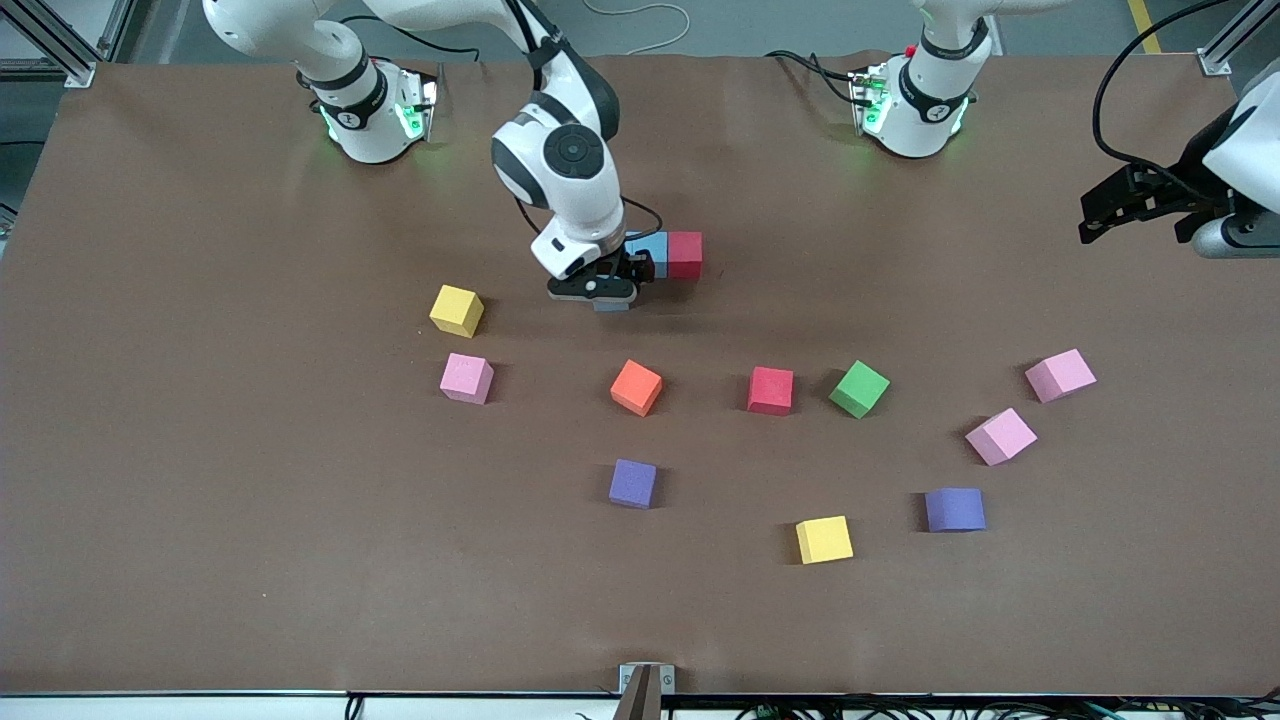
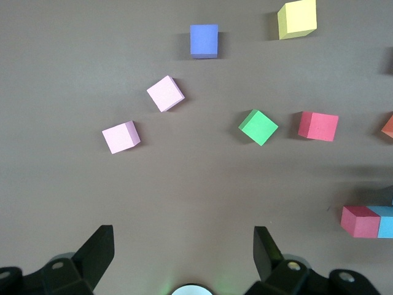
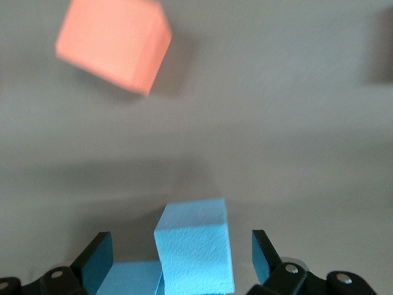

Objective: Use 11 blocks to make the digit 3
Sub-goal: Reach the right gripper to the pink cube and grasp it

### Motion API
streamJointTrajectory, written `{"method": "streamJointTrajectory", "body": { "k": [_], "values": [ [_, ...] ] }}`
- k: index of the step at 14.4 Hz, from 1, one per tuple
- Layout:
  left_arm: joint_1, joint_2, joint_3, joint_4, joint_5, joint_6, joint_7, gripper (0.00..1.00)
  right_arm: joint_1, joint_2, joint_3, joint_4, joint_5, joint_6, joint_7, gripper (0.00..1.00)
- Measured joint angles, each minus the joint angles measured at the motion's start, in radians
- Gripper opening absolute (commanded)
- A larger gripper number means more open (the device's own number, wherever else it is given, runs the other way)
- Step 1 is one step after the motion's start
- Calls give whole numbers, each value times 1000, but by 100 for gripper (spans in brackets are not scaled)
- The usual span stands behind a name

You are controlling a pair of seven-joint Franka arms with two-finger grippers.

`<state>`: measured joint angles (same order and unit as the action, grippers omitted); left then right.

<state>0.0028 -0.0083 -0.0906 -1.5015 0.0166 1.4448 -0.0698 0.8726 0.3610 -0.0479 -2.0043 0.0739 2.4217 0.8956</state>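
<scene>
Light blue block (image 3: 195,252), orange block (image 3: 113,44)

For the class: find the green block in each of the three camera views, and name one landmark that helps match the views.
Front view: green block between a red block and two pink blocks.
Left wrist view: green block at mid-picture, beside the same red block.
Right wrist view: not in it.
Shared landmark: that red block.

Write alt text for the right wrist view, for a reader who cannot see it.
The right gripper, jaws open, moves above a light blue block on the brown table, with another light blue block beside it. An orange block lies apart.
</scene>
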Motion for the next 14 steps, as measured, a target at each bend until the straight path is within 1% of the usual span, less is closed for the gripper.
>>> {"method": "streamJointTrajectory", "body": {
  "k": [2,5,7,9,11,14],
  "values": [
    [0,0,0,0,0,0,0,100,-70,-38,-11,-3,0,-21,0,100],
    [-1,-1,-1,0,0,0,0,100,-216,-49,-43,-10,-4,-27,-21,100],
    [0,-1,-1,0,0,0,0,100,-318,-48,-50,-18,-14,-28,-131,100],
    [0,-1,-1,-1,0,0,0,100,-387,-44,-51,-28,-14,-30,-230,100],
    [1,-1,0,-2,0,0,0,100,-412,-28,-51,-35,-14,-29,-257,100],
    [1,-1,0,-6,0,0,0,100,-407,4,-38,-38,-14,-21,-257,100]
  ]
}}
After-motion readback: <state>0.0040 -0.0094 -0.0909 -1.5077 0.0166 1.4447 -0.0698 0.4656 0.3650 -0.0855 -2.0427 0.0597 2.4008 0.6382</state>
